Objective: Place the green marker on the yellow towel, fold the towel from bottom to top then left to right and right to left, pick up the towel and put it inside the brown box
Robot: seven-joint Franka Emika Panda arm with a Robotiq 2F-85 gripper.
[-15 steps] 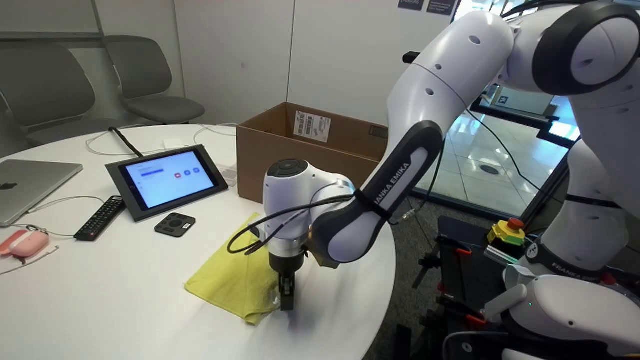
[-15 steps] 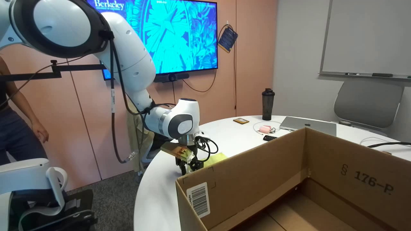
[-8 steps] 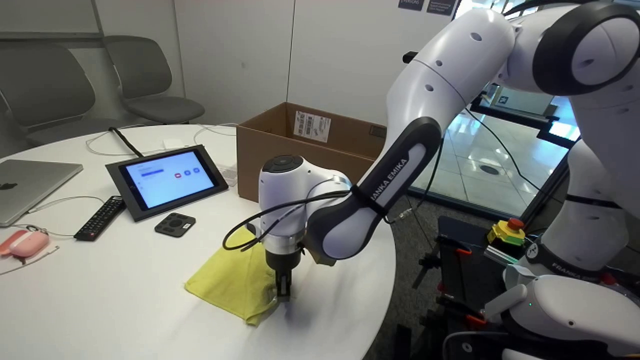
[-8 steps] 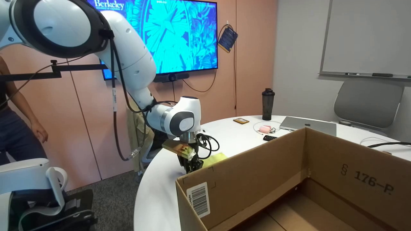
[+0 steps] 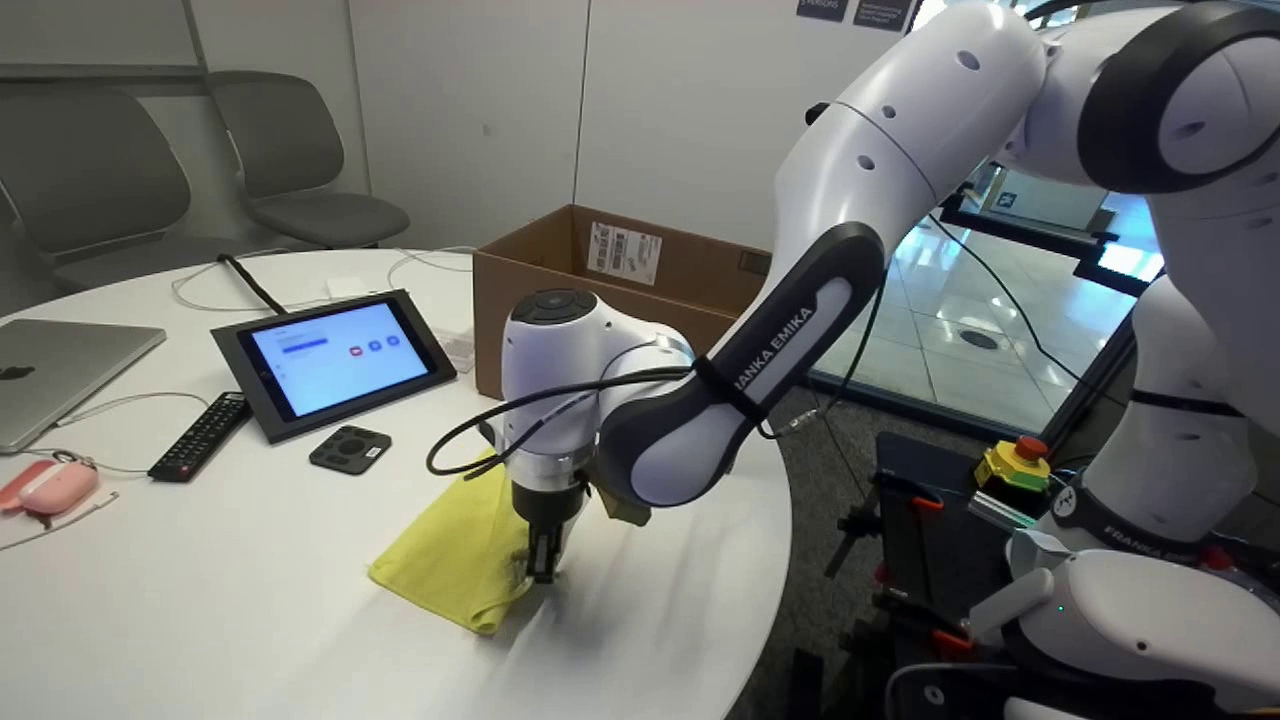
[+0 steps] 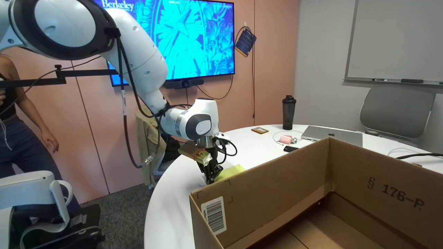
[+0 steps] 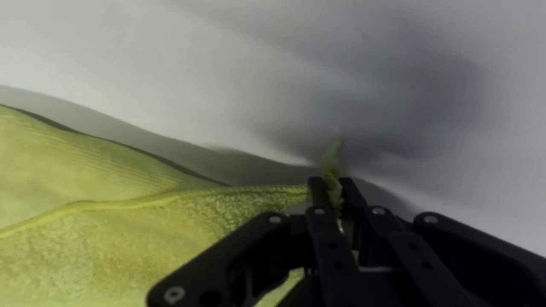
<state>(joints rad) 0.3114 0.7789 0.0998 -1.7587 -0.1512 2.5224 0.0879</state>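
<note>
The yellow towel lies on the white round table, its left part flat. It also shows in the other exterior picture, partly behind the box, and in the wrist view. My gripper is at the towel's right edge. In the wrist view the gripper is shut on a pinched edge of the towel, with a small tip of cloth sticking out past the fingertips. The open brown box stands behind the arm; its inside wall shows too. The green marker is out of view or hidden.
A tablet, a black round-buttoned remote, a long remote, a pink case and a laptop lie left of the towel. A black bottle stands at the table's far side.
The fingers have closed on the towel's edge. The gripper has moved up and toward the towel, and the towel's near corner has shifted with it.
</note>
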